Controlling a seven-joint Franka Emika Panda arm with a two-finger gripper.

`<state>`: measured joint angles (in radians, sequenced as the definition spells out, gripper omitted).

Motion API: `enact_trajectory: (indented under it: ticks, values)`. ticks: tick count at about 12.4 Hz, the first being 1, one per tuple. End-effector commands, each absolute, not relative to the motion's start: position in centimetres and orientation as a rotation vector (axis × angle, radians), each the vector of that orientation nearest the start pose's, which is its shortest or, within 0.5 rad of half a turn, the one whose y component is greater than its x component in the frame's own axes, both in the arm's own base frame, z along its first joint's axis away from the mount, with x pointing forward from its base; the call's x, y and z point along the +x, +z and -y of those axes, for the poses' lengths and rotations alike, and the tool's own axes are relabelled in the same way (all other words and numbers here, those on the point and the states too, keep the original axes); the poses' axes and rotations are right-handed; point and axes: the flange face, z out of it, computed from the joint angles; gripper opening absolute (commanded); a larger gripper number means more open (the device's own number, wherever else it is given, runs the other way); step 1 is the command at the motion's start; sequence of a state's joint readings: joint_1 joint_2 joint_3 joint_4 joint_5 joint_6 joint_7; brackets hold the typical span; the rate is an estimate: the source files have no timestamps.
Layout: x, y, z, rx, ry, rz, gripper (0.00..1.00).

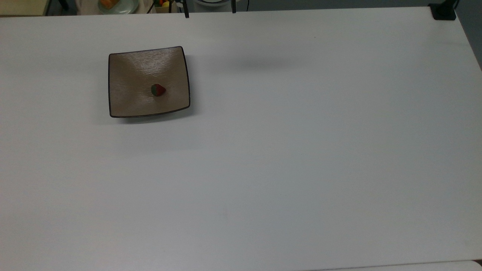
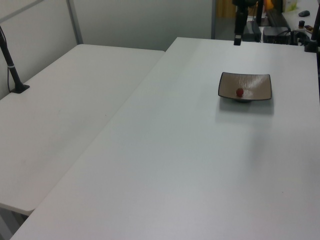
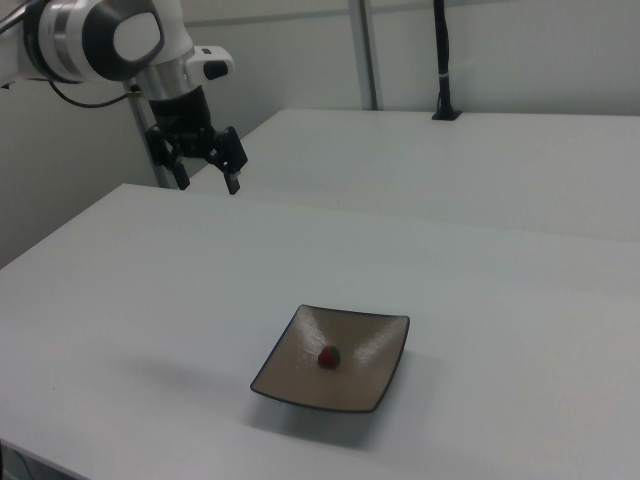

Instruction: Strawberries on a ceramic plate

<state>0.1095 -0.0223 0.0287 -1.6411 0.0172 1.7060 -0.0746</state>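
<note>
Strawberry [image 1: 158, 90] resting in dished middle of ceramic plate [image 1: 128, 75], green cap toward the top view's left; plate flat on white tabletop [image 1: 301, 150], toward the top view's upper left; claw [image 3: 208, 178] raised above tabletop's far edge in the right view, well apart from plate; fingers spread, gripping nothing.
</note>
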Motion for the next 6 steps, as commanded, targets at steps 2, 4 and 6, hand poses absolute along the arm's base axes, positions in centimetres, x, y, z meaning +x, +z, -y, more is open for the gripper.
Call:
enact_trajectory:
  ticks: [2, 4, 6]
  values:
    - [56.17, 60.96, -7.80, -3.021, -0.215, 0.395, 1.00]
    - [56.31, 60.86, -7.89, -3.023, -0.214, 0.385, 1.00]
    - [56.39, 60.76, -8.00, -3.021, -0.212, 0.387, 1.00]
